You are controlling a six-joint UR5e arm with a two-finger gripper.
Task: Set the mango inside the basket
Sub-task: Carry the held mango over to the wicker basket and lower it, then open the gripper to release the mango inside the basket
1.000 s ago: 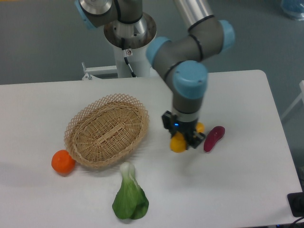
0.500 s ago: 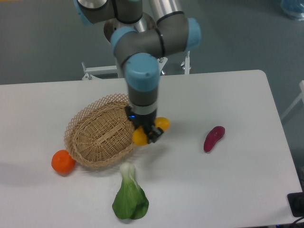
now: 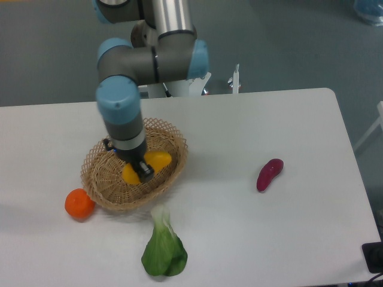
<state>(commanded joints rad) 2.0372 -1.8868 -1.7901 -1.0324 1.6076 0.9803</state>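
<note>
The tan wicker basket (image 3: 103,182) sits on the white table at centre left. Over its middle hangs the yellow-orange mango (image 3: 157,159), with my gripper (image 3: 142,170) shut across its midsection. Both ends of the fruit stick out either side of the black fingers. I cannot tell whether the mango touches the basket floor or hovers just above it. The arm's grey wrist comes straight down onto the basket from above and hides part of the far rim.
A round orange fruit (image 3: 79,204) lies just left of the basket's front edge. A green leafy vegetable (image 3: 163,250) lies in front of the basket. A purple-red elongated vegetable (image 3: 269,174) rests to the right. The robot base stands behind the table.
My gripper has carried the mango leftward, from beside the purple vegetable, past the basket's right rim, to over the basket's middle. The other produce has not moved.
</note>
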